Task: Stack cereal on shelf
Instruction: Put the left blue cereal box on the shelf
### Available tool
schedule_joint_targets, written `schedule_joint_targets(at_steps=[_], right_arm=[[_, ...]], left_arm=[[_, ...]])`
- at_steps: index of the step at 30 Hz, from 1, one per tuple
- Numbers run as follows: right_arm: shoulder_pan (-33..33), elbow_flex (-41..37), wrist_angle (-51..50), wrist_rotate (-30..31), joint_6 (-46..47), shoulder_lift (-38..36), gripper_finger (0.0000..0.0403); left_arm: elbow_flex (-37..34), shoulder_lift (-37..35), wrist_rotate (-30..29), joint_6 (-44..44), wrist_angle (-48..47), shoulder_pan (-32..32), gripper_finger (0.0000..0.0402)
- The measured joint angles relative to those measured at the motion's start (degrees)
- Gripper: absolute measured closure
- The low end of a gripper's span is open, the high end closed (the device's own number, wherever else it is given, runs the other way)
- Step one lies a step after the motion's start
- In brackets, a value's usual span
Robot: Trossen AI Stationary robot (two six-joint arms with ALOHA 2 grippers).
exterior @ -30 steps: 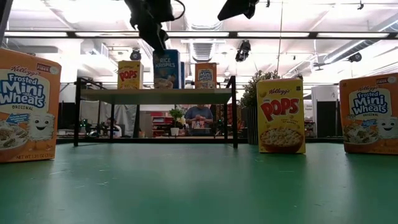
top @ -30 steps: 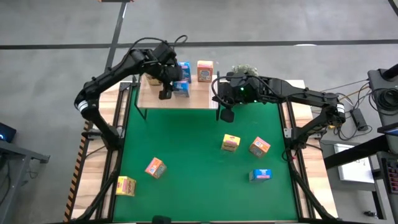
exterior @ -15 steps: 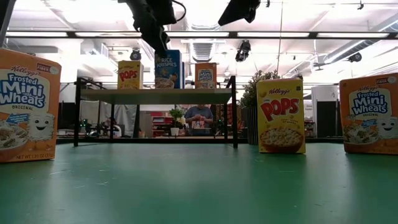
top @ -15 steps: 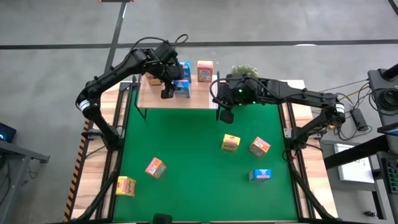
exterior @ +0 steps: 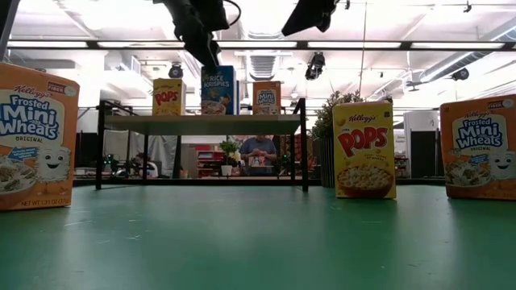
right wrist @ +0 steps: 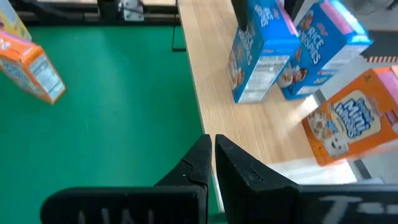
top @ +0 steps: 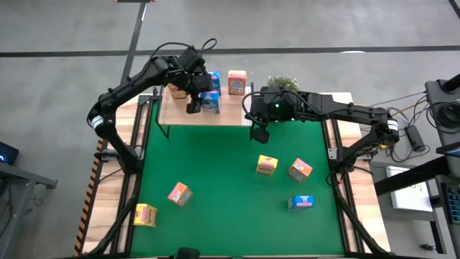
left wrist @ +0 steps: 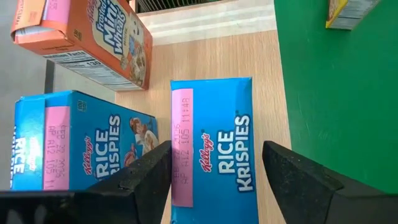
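- Release on the shelf (top: pixel 215 116): the left gripper (top: pixel 192 108) has spread its fingers wide over the last second and let go of the front blue Rice Krispies box (left wrist: pixel 214 140), which stands upright on the wood by itself.
- In the left wrist view the two dark fingers (left wrist: pixel 146 174) straddle that box with the left finger right against it and a small gap on the right.
- Compared with a second ago, the gripper has opened wider in place; the box itself hasn't budged.
- Shelf count as I read it: a yellow Pops box (exterior: pixel 168 97) at one end, two blue boxes in the middle, the second blue box (left wrist: pixel 68 146) just behind the first, and an orange Mini-Wheats box (top: pixel 236 82) at the other end.
- Right gripper (top: pixel 259 134) hangs at the shelf's front corner by the potted plant (top: pixel 282 80), fingers pressed together, holding nothing, unchanged over the second.
- Five boxes remain down on the green mat (top: pixel 215 173): a yellow box (top: pixel 267 165), an orange box (top: pixel 300 170) and a blue box (top: pixel 301 202) on the right side, plus an orange box (top: pixel 180 193) and a yellow box (top: pixel 146 214) near the left front.
- What it means: that placement looks finished, roughly under half the job done, and the left arm is free to back away and fetch the next one.
- Watch the retreat: a finger clipping the box could tip it into its blue neighbour.
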Motion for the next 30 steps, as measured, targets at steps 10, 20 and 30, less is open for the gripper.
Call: schedule_joint_targets(at_steps=[10,20,30], right_arm=[[0.0,-5.4,13.0,0.0,-0.5,0.0,0.0390],[-0.8,-16.7,34.7,0.5,-2.8,0.0,0.0390],[-3.8,-26.9,52.3,0.5,-2.7,0.0,0.0390]], left_arm=[[0.0,-3.2,0.0,0.1,-1.4,0.0,0.0171],[-0.2,-10.7,2.5,-2.6,-0.3,0.0,0.0170],[-18.8,-20.4,3.2,-6.1,11.1,-0.5,0.0193]])
